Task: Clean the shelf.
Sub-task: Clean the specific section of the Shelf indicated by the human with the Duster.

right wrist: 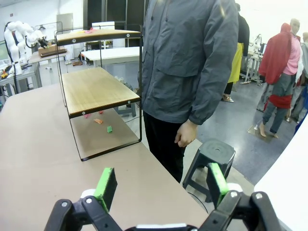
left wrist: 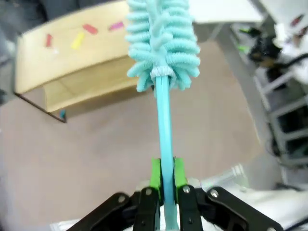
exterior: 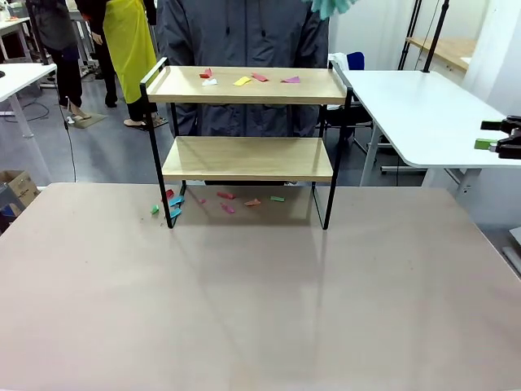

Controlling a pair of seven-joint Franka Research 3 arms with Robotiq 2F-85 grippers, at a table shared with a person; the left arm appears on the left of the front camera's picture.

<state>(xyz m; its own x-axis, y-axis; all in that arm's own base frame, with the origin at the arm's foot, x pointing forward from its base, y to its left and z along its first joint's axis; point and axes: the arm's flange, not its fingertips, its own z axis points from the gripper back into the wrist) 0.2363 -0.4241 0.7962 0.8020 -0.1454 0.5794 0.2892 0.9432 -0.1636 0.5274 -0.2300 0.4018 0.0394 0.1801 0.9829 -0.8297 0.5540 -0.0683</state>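
Front view, 1 shelf [exterior: 247, 159], 5 paper scraps [exterior: 244, 79] topside

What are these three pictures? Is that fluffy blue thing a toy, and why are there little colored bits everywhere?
These are three cameras on one robot with two arms. The front picture looks across a table at a person standing behind a small shelf. The other two pictures come from cameras on the robot's wrists, looking along its fingers.

The fluffy thing is a duster, not a toy. The left gripper is squeezed shut on its thin handle, holding it above the shelf.

The right gripper is open and holds nothing; you see its two green pads.

The colored bits are paper scraps on the shelf's top board, with more scraps on the table underneath. The middle board looks bare.
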